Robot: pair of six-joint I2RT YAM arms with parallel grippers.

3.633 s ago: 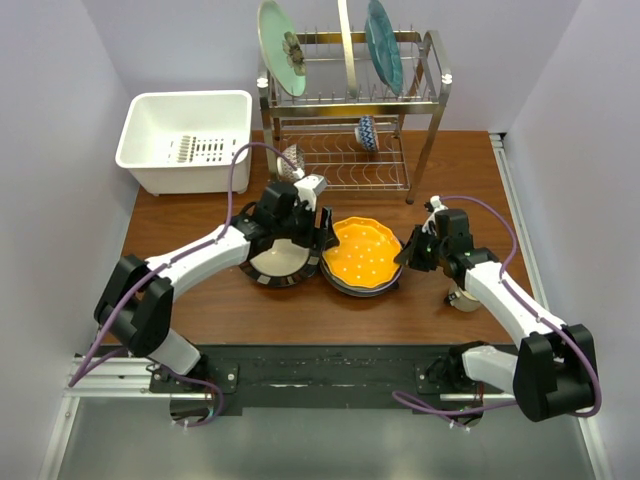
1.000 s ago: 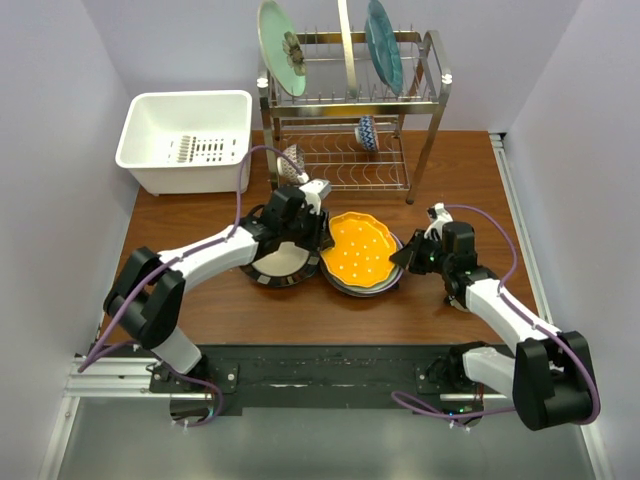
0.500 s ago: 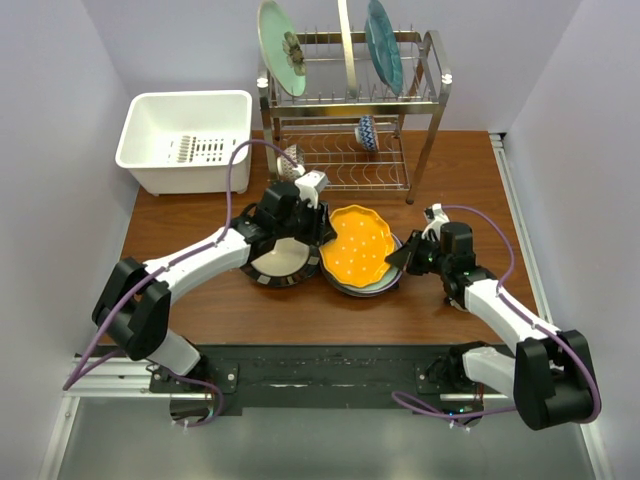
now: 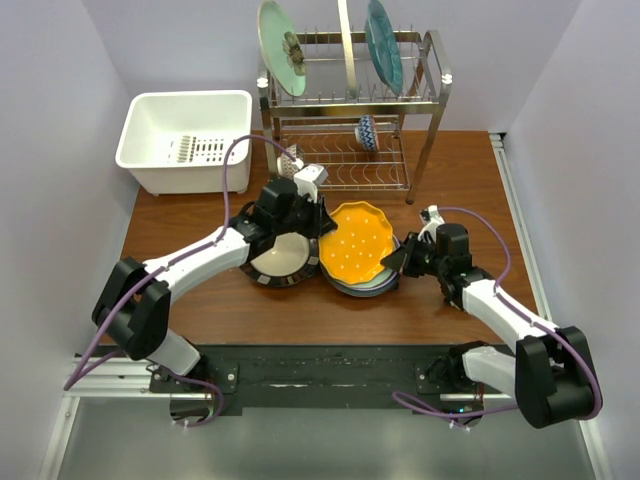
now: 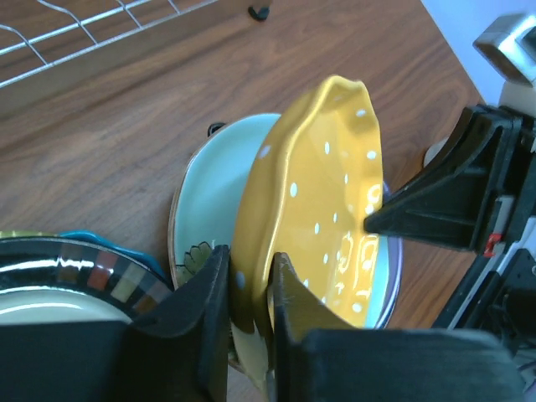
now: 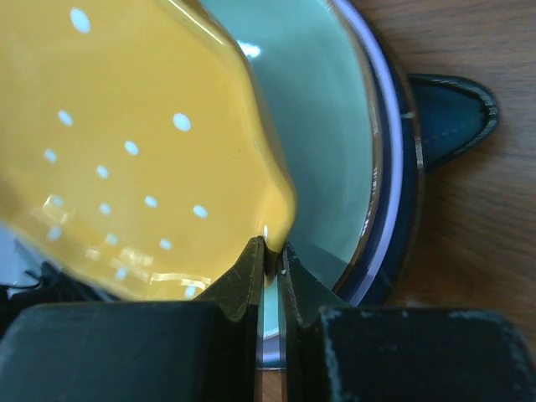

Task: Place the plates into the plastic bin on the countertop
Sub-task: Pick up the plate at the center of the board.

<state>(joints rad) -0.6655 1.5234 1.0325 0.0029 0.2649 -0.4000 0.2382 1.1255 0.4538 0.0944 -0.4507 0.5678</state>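
Setting: a brown wooden table (image 4: 450, 300) closed in by pale lavender walls (image 4: 180, 50).
Plastic bin: white, at the back left corner (image 4: 135, 130), well apart from both arms; no plate lies inside.
Dish rack: steel wire, two tiers, at the back centre (image 4: 432, 100). A teal plate (image 4: 383, 45) and a pale green flower plate (image 4: 280, 45) stand on edge in its top tier, and a small bowl (image 4: 367, 132) sits on the lower one.
Orange plate: scalloped, white-dotted (image 4: 362, 243), tilted up off the stack at mid-table.
Stack beneath: a pale green plate (image 6: 318, 126) on a lavender plate (image 6: 387, 142) on a dark blue star plate (image 6: 452, 109).
Striped plate: black-striped rim, cream centre (image 4: 280, 262), flat on the table just left of the stack.
Left gripper: (image 5: 249, 272) its jaws stand narrow, one finger on each face of the orange plate's near rim, clamping it.
Right gripper: (image 6: 270, 251) its fingers are closed on the orange plate's opposite edge, pinching it between the tips.
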